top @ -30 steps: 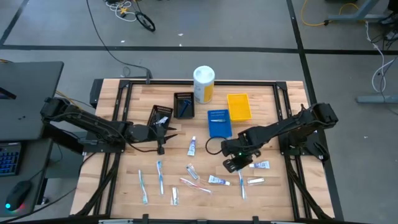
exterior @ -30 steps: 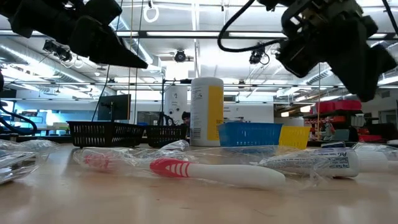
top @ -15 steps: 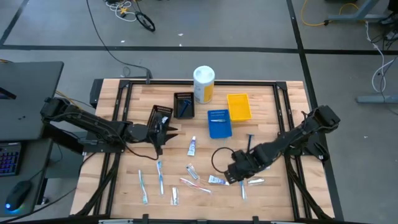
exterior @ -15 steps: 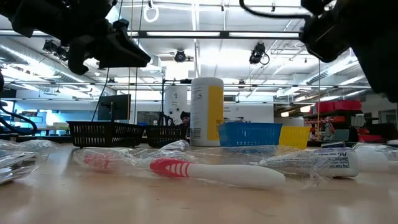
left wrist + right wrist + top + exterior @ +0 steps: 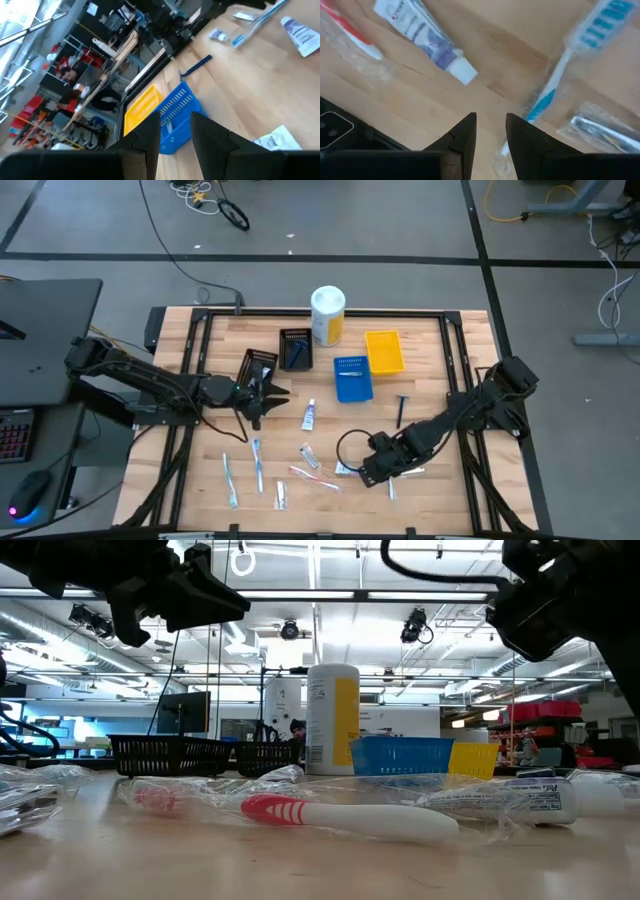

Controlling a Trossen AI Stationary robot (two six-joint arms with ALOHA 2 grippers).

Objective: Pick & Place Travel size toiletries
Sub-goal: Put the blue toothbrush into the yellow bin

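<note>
Fingers (image 5: 465,137) frame a blurred, cut-off toothbrush (image 5: 555,80).

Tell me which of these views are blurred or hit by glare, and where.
Low view: the pink toothbrush up close is soft, its clear wrapper glinting; ceiling strip lights blow out, leaving both arms as dark silhouettes. Right wrist view: the blue toothbrush and small white tube are blurred. Left wrist view: the room beyond the blue tray is smeared. High view: evenly lit, sharp.

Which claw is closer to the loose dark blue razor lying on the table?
Right. The right claw is low over the front toiletries, near the razor; the left claw is across the table beside the black trays.
</note>
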